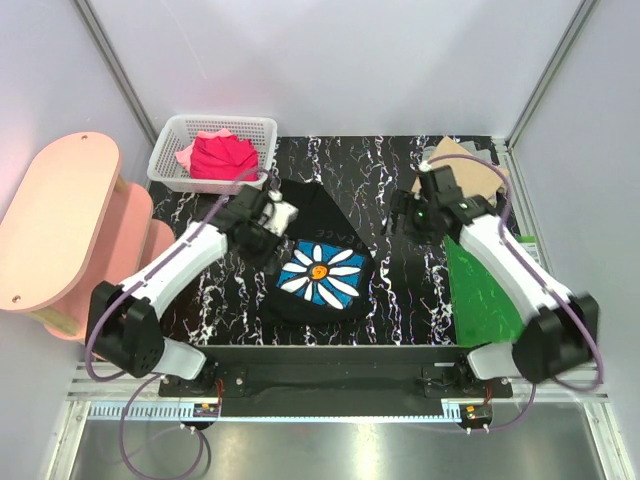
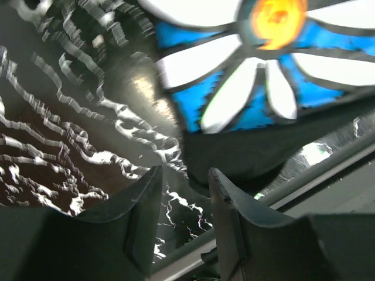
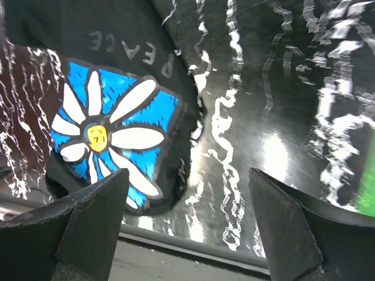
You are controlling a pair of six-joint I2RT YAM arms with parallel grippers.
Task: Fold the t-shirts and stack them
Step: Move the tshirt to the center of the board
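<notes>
- Black t-shirt [image 1: 315, 265] lies folded mid-way across the counter [image 1: 400, 290], daisy up, near hem close to the front edge.
- Left pincer [image 2: 184, 175]: slightly apart, empty, by the shirt's left border.
- Right pincer [image 3: 187, 175]: wide apart, over bare marbled surface to the shirt's right.

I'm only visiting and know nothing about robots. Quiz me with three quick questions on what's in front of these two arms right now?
1. True or false: the black t-shirt with the daisy print lies inside the white basket.
2. What colour is the flat board? A green, B yellow, C blue.
3. Fill the gap: the right gripper holds nothing, and its jaws stand wide ____.

Key: 1 false; 2 A; 3 open.
</notes>
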